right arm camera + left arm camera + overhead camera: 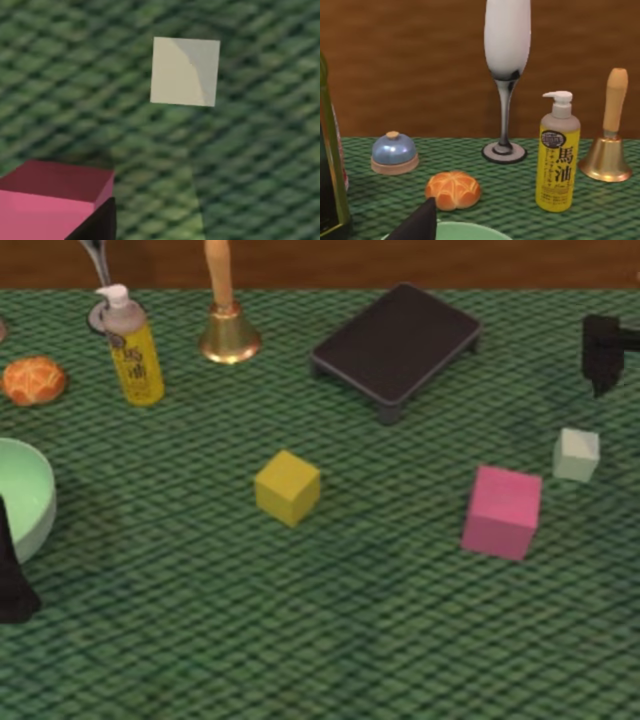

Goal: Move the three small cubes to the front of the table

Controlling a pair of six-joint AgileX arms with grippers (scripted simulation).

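The yellow cube (287,487) sits near the middle of the table (330,640). The pink cube (502,512) lies well to its right, and the grey-green cube (577,454) rests just beside the pink one, farther back and to the right, apart from it. The right end effector (600,352) hangs over the table's right back area, behind the grey-green cube (185,72); whether it is released or clenched cannot be told. It grasps nothing. The left end effector (12,580) is parked at the left edge beside a green bowl (25,495); its state cannot be told either. A dark tray (395,342), bell (228,335), yellow bottle (135,355) and bun (33,379) stand along the back.
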